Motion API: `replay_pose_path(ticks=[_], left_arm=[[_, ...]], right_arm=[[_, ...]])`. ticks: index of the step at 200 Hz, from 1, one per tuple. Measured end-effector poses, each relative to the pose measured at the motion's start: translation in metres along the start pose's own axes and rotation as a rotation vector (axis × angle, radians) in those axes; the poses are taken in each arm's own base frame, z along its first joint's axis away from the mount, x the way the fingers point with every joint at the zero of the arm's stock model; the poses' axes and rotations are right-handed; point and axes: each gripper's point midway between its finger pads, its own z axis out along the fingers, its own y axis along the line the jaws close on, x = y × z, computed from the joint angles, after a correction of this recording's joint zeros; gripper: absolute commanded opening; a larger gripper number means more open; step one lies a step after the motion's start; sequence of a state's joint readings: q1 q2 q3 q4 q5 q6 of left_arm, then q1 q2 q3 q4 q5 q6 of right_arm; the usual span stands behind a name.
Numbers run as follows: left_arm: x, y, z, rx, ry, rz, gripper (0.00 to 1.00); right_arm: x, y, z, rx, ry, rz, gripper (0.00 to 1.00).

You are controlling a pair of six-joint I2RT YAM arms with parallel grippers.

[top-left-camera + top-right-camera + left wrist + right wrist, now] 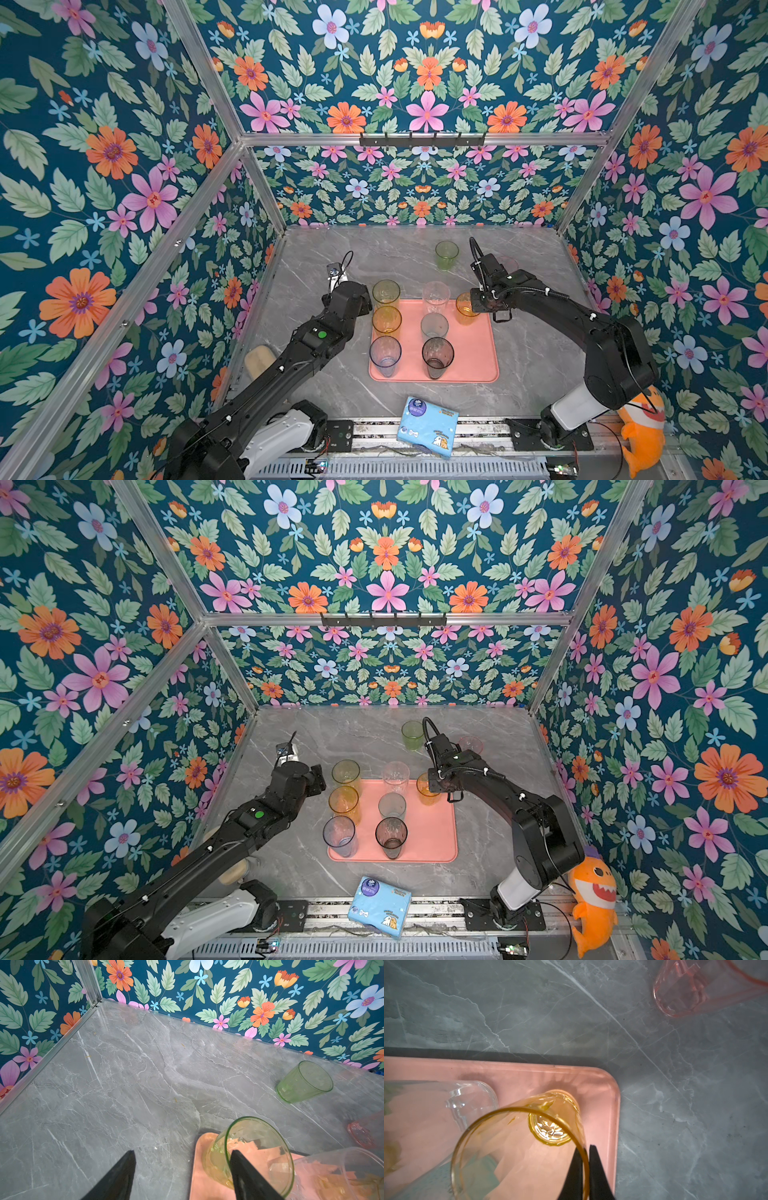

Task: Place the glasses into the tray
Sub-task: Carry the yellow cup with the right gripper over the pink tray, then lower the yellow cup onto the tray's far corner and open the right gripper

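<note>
Now, from the left: my left gripper [182,1152] has its jaws wide apart, nothing between them. One finger is over bare table [124,1084], the other is against the yellow-green glass [259,1147], which stands on the tray [469,357] at its far left corner. Whether they touch, I cannot tell.

Nearer me along the tray's left edge: tall amber glass [386,320], then blue-grey glass [385,353]. Middle column, far to near: clear glass [436,296], teal glass [434,325], smoky glass [437,355]. All upright.

At the far right corner my right gripper [585,1147] is pinched closed on the wall of the short amber glass [550,1130], one finger inside the rim, one outside. Its base is just inside the tray's corner.

Off the tray, on the table beyond it: green glass [446,252], pink glass [695,991].

Both top views hide the fingertips; only the wrist views show them. The pink glass is mostly behind the right arm [540,296] in both top views, plain in the right wrist view.
</note>
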State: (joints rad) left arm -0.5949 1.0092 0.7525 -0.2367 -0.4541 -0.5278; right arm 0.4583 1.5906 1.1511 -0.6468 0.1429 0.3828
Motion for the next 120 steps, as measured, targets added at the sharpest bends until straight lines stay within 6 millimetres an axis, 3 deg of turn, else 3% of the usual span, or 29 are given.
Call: replay_pose_path(ticks=[120], left_arm=[[0.0006,0.0,0.0006,-0.001,0.002,0.001,0.74]], right_arm=[[-0.0024,-0.0015,0.0053,0.013,-0.015,0.001,0.0]])
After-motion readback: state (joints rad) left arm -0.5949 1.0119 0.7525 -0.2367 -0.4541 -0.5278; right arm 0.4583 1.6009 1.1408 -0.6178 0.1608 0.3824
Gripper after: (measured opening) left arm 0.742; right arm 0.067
